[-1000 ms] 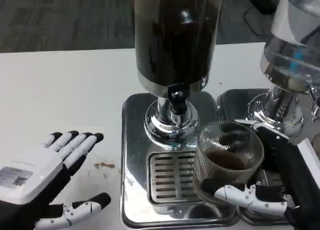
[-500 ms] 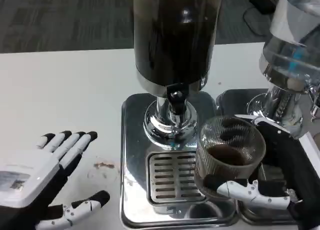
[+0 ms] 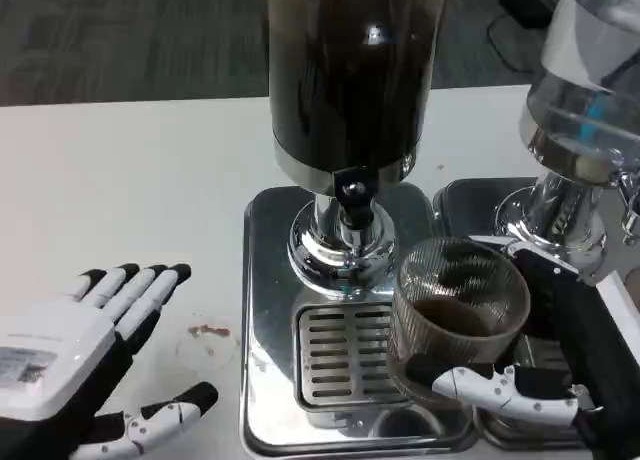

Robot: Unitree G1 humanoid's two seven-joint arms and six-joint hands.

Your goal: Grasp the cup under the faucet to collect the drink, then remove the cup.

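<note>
One cup (part-filled) sits gripped in right hand fingers; left hand fingers spread.

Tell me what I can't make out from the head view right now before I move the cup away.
- Ribbed clear glass cup: base and whether it rests on the chrome drip tray are hidden by the right hand and its fingers.
- Dark drink dispenser: top cut off by the upper edge.
- Second clear dispenser: cut off at right.
- Left hand: wrist cut off at bottom.
</note>
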